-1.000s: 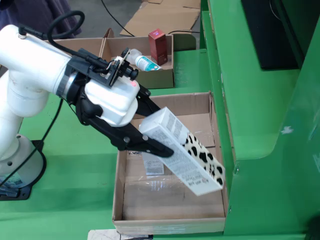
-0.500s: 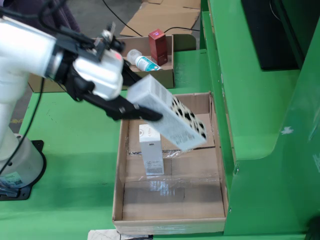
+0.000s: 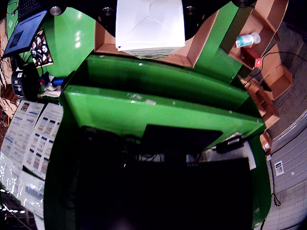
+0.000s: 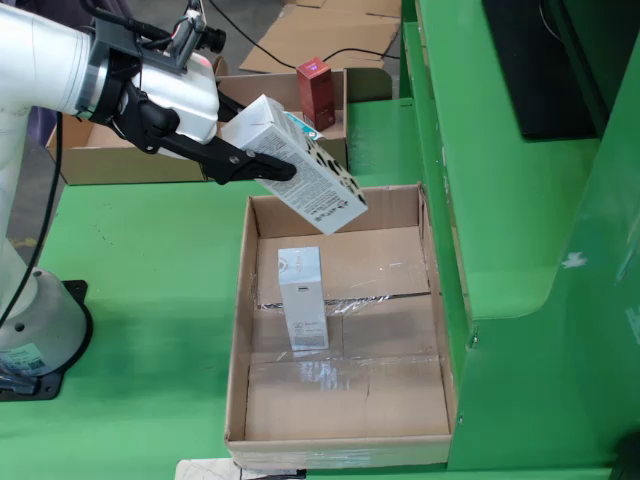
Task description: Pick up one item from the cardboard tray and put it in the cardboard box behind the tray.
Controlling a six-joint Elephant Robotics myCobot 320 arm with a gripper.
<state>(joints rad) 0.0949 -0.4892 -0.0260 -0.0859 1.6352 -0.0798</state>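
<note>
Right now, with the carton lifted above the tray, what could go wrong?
The claw grips the spotted carton near one end, tilted, so it could slip or swing. The far box already holds a red box and a bottle; the carton might knock them.

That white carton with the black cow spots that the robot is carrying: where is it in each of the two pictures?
View from the side: the spotted carton hangs tilted in the gripper, upper left of centre, over the far edge of the cardboard tray.
View that rides on the gripper: the carton fills the top centre; only its plain white end shows.
Shared landmark: the clear bottle with a teal label beside a red box.
</note>
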